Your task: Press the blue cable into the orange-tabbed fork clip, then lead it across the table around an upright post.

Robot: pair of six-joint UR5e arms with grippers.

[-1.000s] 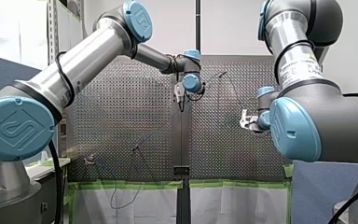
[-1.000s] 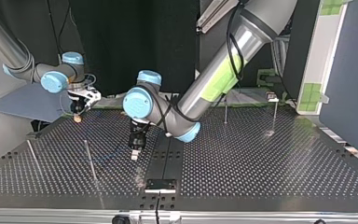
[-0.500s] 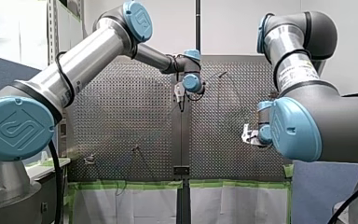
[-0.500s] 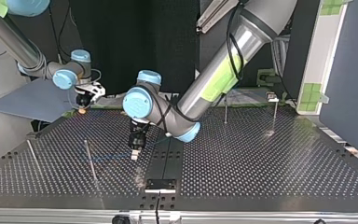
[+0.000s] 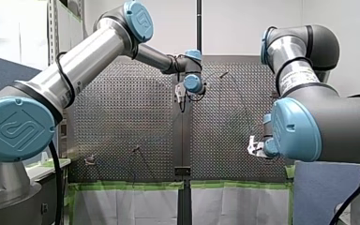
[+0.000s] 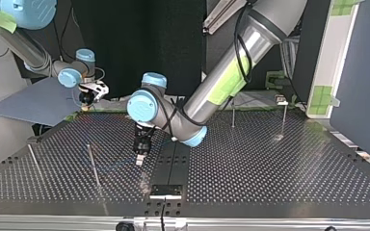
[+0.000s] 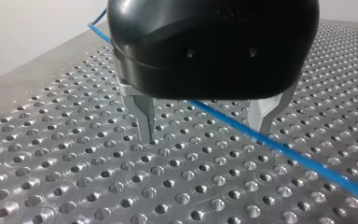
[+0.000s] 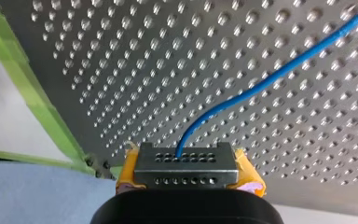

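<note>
The blue cable (image 8: pixel 270 79) runs out from between the yellow pads (image 8: pixel 249 176) of my right gripper (image 8: pixel 186 161), which is clamped on it. In the right wrist view the cable rises from a small perforated metal block (image 8: pixel 186 170) set between those pads, curves away over the perforated table (image 8: pixel 121 70) and leaves at the far corner. A strip of green tape (image 8: pixel 25 93) lines the table edge beside the gripper.

Further along, in the left wrist view, the cable (image 7: pixel 307 164) lies low over the table surface and passes between the two metal fingers (image 7: pixel 144 116) of my left gripper (image 7: pixel 204 134). The fingers stand apart, one on each side of the cable and neither closed on it. Their tips are down near the holes of the table; whether they touch it I cannot tell.

In the top view my left gripper (image 6: pixel 138 155) points straight down near the middle of the table (image 6: pixel 270 168), just beside the dark centre strip (image 6: pixel 173 159). My right gripper (image 6: pixel 88 95) hangs at the table's far edge, at the view's left. A thin upright post (image 6: pixel 94 166) stands near my left gripper, a second post (image 6: pixel 33 161) further toward the view's left, and two more posts (image 6: pixel 232 113) stand well apart at the far right
</note>
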